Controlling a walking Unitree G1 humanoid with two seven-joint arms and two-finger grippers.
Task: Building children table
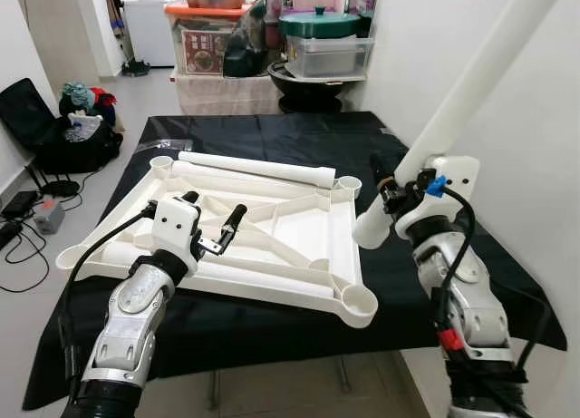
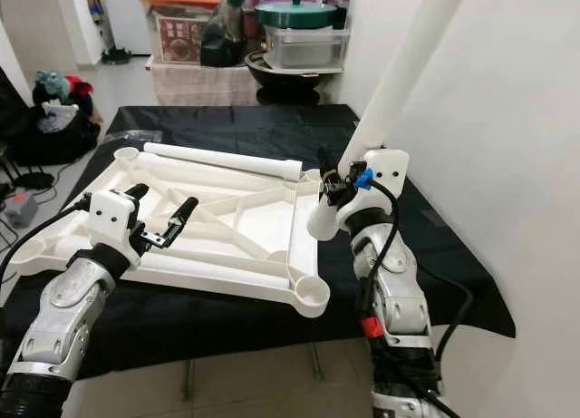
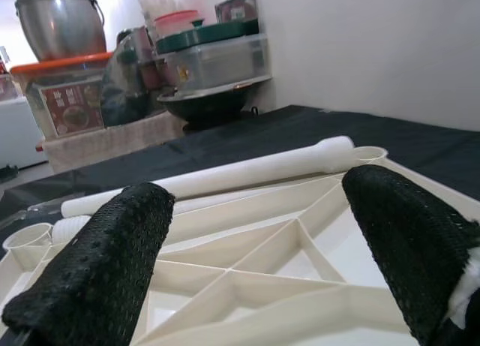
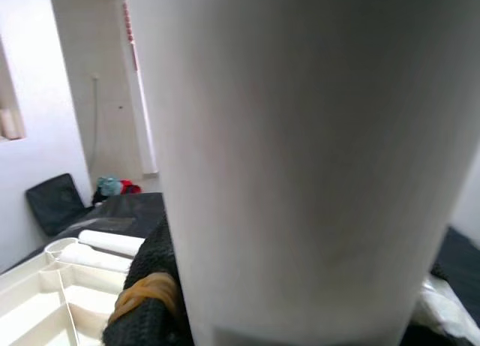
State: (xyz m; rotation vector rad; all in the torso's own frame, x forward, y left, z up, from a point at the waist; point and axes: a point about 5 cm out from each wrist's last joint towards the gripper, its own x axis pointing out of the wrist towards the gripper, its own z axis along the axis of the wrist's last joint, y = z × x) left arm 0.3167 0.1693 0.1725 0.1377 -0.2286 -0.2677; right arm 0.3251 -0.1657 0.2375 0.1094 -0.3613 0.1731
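A white plastic table top (image 1: 272, 246) lies upside down on a black cloth, its ribs and round corner sockets (image 1: 359, 299) facing up. Two white table legs (image 1: 256, 169) lie along its far edge. My right gripper (image 1: 396, 189) is shut on a third white leg (image 1: 471, 78), holding it tilted upward to the right of the table top, its lower end (image 1: 370, 229) close to the top's right rim. My left gripper (image 1: 215, 220) hovers open over the left part of the ribs, holding nothing, its black fingers (image 3: 105, 256) spread wide.
The black cloth (image 1: 272, 137) covers a low table. A white wall (image 1: 544, 164) stands close on the right. Storage boxes, a pot and bowls (image 1: 317, 37) are stacked behind. A black bag (image 1: 54, 128) and cables (image 1: 27, 228) lie on the floor at left.
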